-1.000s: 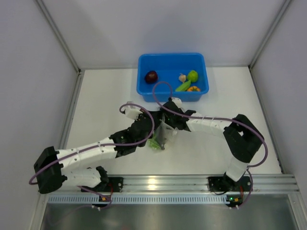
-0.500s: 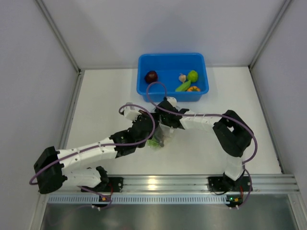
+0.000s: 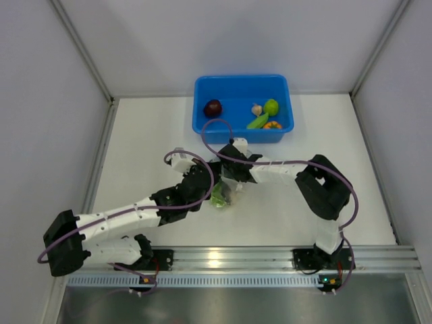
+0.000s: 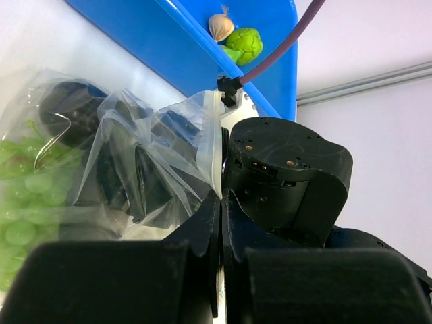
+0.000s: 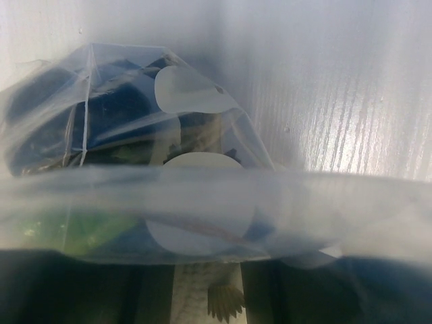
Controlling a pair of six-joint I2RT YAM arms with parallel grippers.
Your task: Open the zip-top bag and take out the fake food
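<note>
Folding its elbow in, the right arm (image 3: 317,189) has pushed its wrist closer to the bag (image 3: 226,194), which sits mid-surface just in front of the bin (image 3: 270,137), while the left arm (image 3: 128,212) has edged up to meet it. On a fold of clear film near the bag's rim, the left fingers (image 4: 199,236) are pressed together. Blurred behind plastic, the right fingers (image 5: 324,290) cannot be judged as apart or gripping. The grapes (image 4: 20,202) bunch in the bag's low end, while a maroon ball (image 3: 212,107), lime ball (image 3: 271,106) and pod (image 3: 257,122) already lie in the bin. Done well, this step likely means the left holds firm while the right takes the opposite lip close to the zip and pulls straight across the seam, not along it. Crumpled, the bag seems to run rear to near, its mouth raised toward the bin and its loaded end sagging toward the arms' bases.
</note>
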